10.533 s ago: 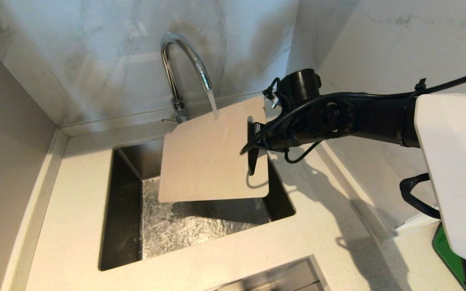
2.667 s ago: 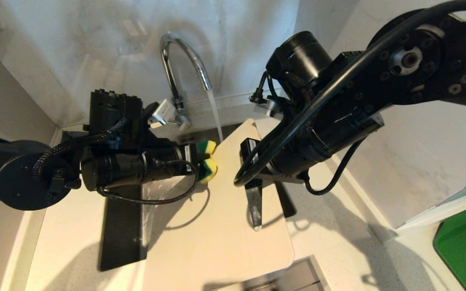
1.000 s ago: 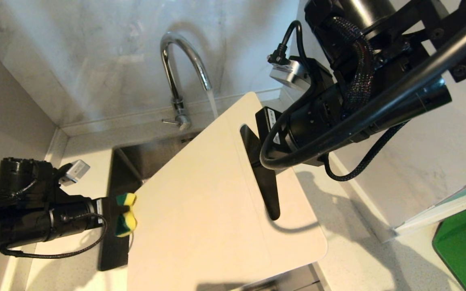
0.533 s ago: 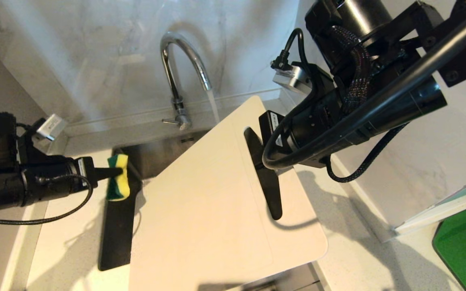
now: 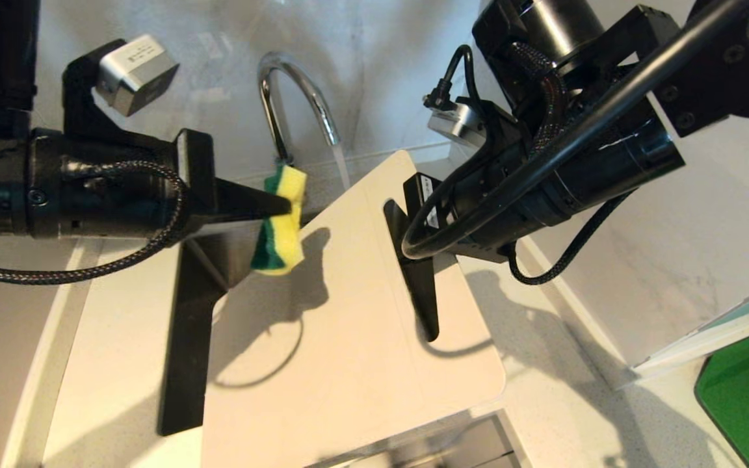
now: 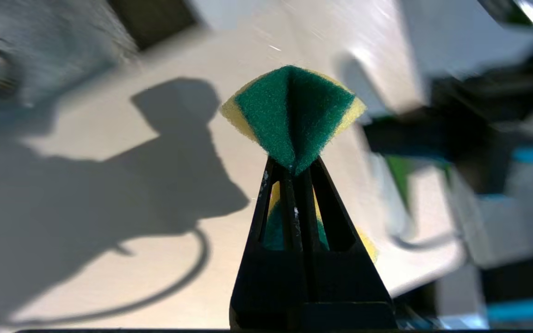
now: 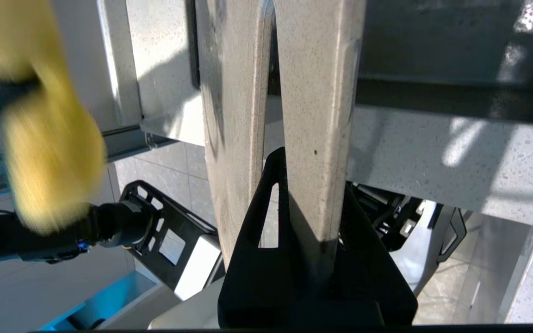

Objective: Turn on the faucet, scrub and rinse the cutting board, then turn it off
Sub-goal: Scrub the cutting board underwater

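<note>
- Tilting over the sink (image 5: 183, 338), the cutting board (image 5: 348, 338) is an off-white plastic sheet; its far end rises toward the wall and its near end comes toward the camera, covering most of the basin.
- The right gripper (image 5: 423, 286) pinches the board at the long handle slot near its right side, one black finger (image 5: 421, 292) passing through the slot; in the right wrist view the board's edge (image 7: 317, 115) runs straight between the two fingers, which are pressed onto it.
- Behind the board's far corner stands the faucet (image 5: 296, 97), a chrome arched tap, and a thin stream of water (image 5: 342, 166) falls from its spout just past the board's upper edge.
- The left gripper (image 5: 287, 207) reaches in from the left, its fingers squeezed together on a yellow and green sponge (image 5: 280, 224), which folds around the fingertips.
- The sponge hangs at the board's upper left part and throws a dark shadow onto the surface; whether it touches the board cannot be told.
- In the left wrist view the sponge (image 6: 294, 111) shows its green side folded into a wedge above the closed fingertips, with the pale board behind it.
- The counter (image 5: 114, 338) around the sink is pale speckled stone, and the wall (image 5: 381, 58) behind is grey-veined marble.
- A green mat (image 5: 748, 396) lies at the far right on the counter, well apart from the board.
</note>
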